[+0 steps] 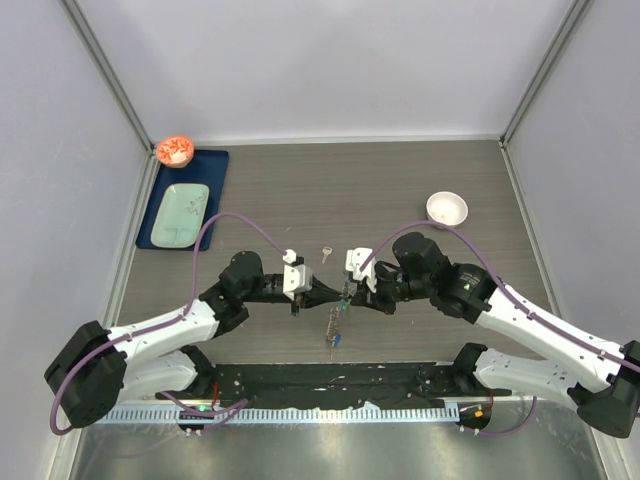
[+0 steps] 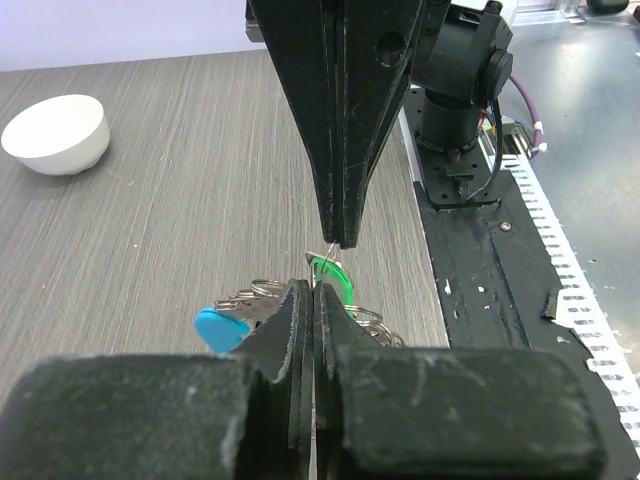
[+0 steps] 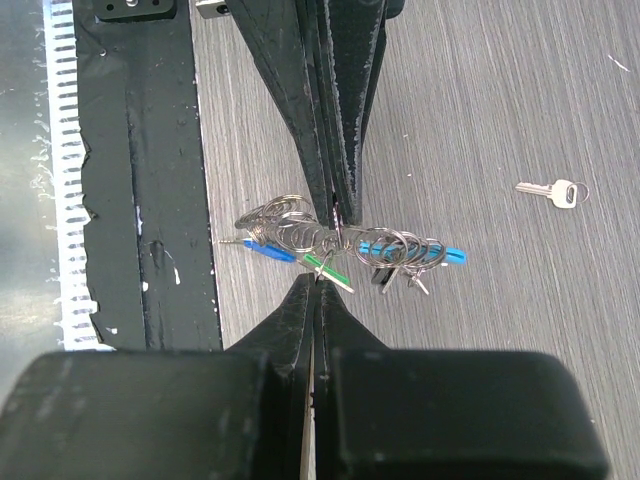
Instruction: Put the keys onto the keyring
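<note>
Meeting tip to tip at mid-table, the left gripper (image 2: 312,293) and right gripper (image 3: 318,288) are both pinched shut at the keyring (image 3: 340,240). The green key (image 3: 328,268) is seen among its rings, but whether it is threaded cannot be told. The silver key (image 3: 548,190) lies apart, not yet added. Bare table is offered beyond it, while the black base strip (image 3: 160,200) runs close on the near side.
</note>
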